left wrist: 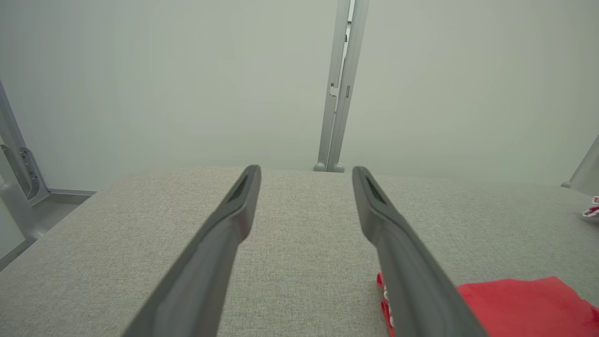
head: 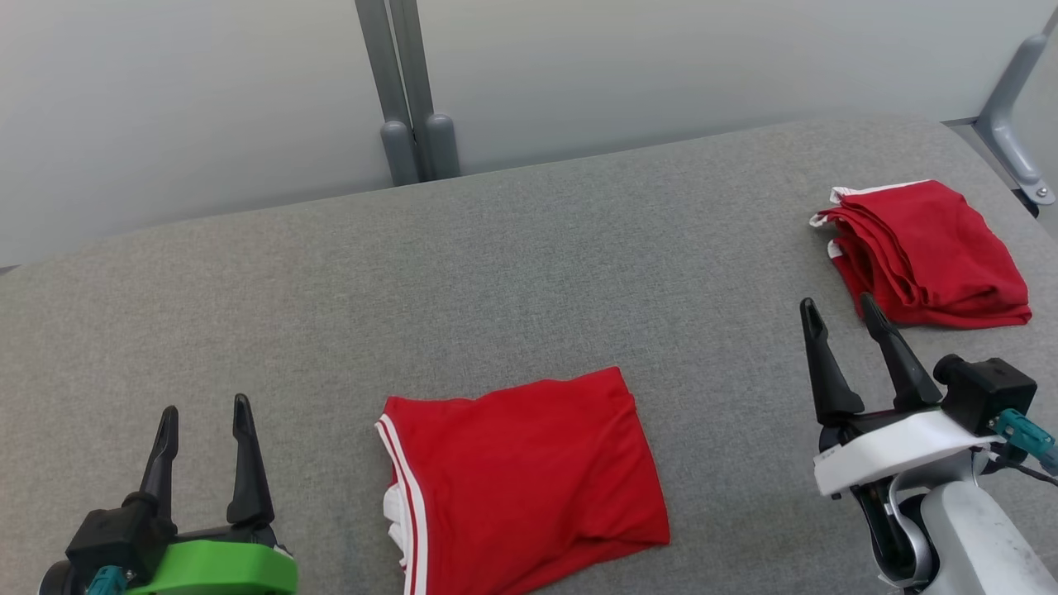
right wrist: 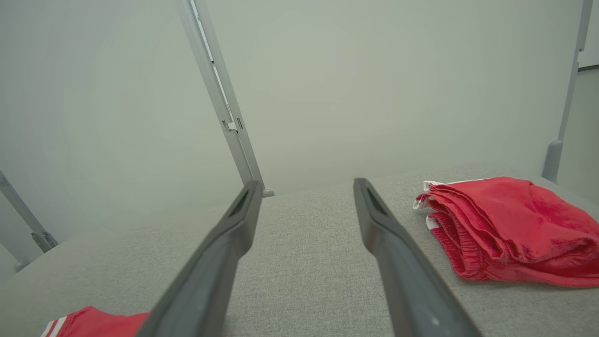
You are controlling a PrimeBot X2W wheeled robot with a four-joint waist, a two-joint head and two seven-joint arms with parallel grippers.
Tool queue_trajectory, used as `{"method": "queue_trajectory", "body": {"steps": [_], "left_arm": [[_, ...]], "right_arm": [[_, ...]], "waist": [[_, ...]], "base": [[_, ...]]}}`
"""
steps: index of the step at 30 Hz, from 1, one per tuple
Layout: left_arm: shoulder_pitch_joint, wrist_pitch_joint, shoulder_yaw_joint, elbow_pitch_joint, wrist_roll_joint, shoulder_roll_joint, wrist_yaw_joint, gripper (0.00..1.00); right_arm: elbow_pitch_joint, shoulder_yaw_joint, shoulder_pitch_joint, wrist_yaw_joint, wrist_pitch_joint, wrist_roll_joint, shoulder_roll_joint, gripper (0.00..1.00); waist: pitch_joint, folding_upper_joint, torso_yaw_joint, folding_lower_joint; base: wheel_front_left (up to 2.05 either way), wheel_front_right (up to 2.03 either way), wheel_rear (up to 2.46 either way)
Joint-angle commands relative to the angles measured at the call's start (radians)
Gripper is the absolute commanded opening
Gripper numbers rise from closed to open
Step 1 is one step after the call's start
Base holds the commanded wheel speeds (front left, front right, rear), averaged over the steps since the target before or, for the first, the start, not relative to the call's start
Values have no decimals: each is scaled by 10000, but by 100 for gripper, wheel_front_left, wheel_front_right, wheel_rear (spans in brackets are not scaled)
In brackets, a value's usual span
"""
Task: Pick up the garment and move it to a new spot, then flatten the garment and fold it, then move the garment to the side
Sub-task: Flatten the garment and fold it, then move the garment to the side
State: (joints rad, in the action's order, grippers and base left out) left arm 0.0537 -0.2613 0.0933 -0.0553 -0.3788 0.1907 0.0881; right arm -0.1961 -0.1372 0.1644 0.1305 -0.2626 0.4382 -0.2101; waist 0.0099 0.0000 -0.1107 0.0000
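A red garment with white side stripes (head: 529, 479) lies folded into a flat rectangle at the front middle of the grey padded table (head: 529, 273); it also appears as red cloth (left wrist: 524, 306) and as a striped corner (right wrist: 98, 323). A second red garment (head: 930, 252) sits folded in a thicker bundle at the far right (right wrist: 510, 229). My left gripper (head: 205, 409) hovers open at the front left, left of the flat garment, with nothing between its fingers (left wrist: 306, 171). My right gripper (head: 838, 303) stands open just left of and in front of the bundle, holding nothing (right wrist: 307, 183).
A pale wall with a grey double post (head: 409, 91) rises behind the table. A grey bracket (head: 1012, 116) stands at the back right corner. Bare grey surface stretches across the table's middle and left.
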Motion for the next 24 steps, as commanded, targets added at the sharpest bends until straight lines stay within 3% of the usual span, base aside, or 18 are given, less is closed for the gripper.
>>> {"method": "queue_trajectory", "body": {"steps": [1,24], "left_arm": [[131,-47,-87,-48,84,-55,-90,100],[-94,-47,-445,-383,783,-616,-784,100]], "right_arm": [[-94,34,-153,6,-23,-124,-12,100],[-1019,-400,177,6,105,-148,-123,100]], "waist": [[21,0,-17,0],[68,0,337,0]], "base": [[0,0,0],[0,0,0]]}}
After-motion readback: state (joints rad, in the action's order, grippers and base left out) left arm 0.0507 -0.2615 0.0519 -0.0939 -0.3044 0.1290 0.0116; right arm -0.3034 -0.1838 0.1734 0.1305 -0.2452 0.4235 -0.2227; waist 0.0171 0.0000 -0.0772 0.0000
